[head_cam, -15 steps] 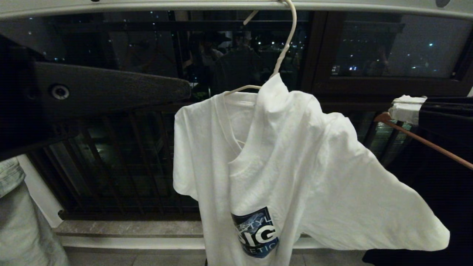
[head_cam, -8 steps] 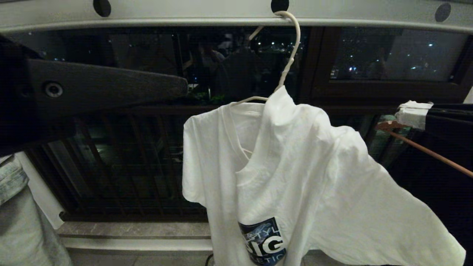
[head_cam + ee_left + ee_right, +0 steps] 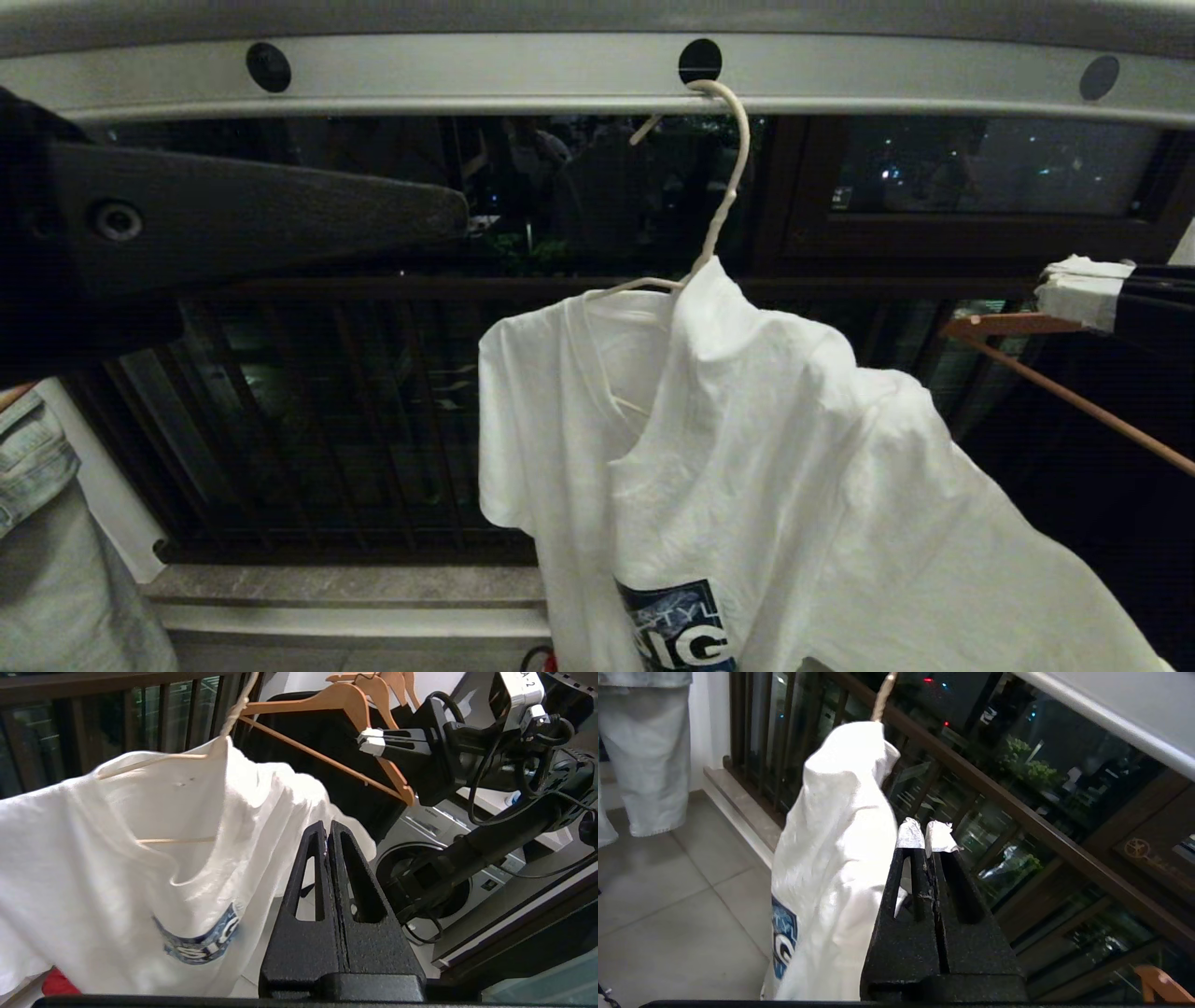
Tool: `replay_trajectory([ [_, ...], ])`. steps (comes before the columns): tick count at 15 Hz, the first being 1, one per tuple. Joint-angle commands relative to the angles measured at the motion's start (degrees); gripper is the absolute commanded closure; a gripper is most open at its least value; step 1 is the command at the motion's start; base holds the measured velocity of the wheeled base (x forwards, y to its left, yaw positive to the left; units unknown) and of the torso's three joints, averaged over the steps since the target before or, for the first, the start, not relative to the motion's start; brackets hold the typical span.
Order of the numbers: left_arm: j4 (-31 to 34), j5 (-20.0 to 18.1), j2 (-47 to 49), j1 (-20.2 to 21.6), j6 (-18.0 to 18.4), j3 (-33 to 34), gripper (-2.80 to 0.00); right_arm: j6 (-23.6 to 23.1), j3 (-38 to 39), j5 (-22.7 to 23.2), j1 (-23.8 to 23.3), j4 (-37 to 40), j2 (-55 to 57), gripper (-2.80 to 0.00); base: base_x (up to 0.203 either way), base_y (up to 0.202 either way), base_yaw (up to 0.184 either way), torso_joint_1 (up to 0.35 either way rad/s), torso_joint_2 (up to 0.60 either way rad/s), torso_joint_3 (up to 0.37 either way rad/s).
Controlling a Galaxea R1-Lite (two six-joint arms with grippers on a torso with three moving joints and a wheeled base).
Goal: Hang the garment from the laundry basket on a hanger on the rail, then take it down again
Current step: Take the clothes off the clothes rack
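Observation:
The white T-shirt garment [image 3: 747, 467] with a dark blue chest print hangs crookedly on the thin off-white wire hanger [image 3: 726, 182], bunched over one shoulder. The hanger's hook sits in a hole of the pale grey rail [image 3: 467, 79]. My left gripper [image 3: 456, 210] is shut and empty, level with the collar and off to the shirt's left. In the left wrist view, the left gripper [image 3: 326, 828] has its tips together beside the shirt [image 3: 117, 882]. My right gripper [image 3: 1074, 291], with taped tips, is shut to the shirt's right; the right gripper [image 3: 927, 835] holds nothing. The laundry basket is out of view.
Brown wooden hangers [image 3: 345, 704] hang to the right, one [image 3: 1004, 327] just by the right gripper. A pale denim garment [image 3: 47, 523] hangs at far left. Dark balcony railing bars [image 3: 327, 420] and a stone sill [image 3: 345, 583] stand behind. A washing machine [image 3: 420, 854] stands at right.
The whole head view has slid downward, so the camera has moved and more of the rail and its holes show. The shirt still hangs on the hanger. Both grippers stay shut.

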Motion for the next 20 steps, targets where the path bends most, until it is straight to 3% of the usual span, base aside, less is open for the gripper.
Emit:
replay_trajectory([
  [1,0.0,-0.1,-0.3,0.0,-0.1,0.0,0.0,-0.1,0.3,-0.5,0.0,-0.1,-0.3,0.0,0.0,0.0,0.0,0.095,-0.19,-0.1],
  [8,0.1,-0.2,-0.8,0.0,-0.1,-0.1,0.0,0.5,2.5,-0.5,-0.4,0.2,-1.7,0.0,0.0,0.0,0.0,0.036,-0.07,-0.037],
  [11,0.1,-0.2,-0.9,0.0,-0.1,-0.1,0.0,5.9,2.9,-4.1,-1.4,0.5,-1.0,0.0,0.0,0.0,0.0,0.0,0.0,0.0],
  [14,0.1,-0.3,-1.6,0.0,-0.1,-0.1,0.0,11.3,-0.4,-9.4,-1.5,12.6,-0.6,0.0,0.0,0.0,0.0,0.0,0.0,0.0],
  [17,0.2,-0.4,-1.7,0.0,-0.1,-0.2,0.0,18.2,-6.9,-9.8,-1.4,30.5,-1.6,0.0,0.0,0.0,0.0,0.0,0.0,0.0],
  [18,0.2,-0.4,-1.7,0.0,-0.1,-0.1,0.0,21.1,-8.0,-9.7,-1.4,34.0,-1.9,0.0,0.0,0.0,0.0,0.0,0.0,0.0],
  [20,0.2,-0.4,-1.7,0.0,-0.1,-0.1,0.0,22.1,-7.8,-8.2,-1.4,36.6,-3.1,0.0,0.0,0.0,0.0,0.0,0.0,0.0],
])
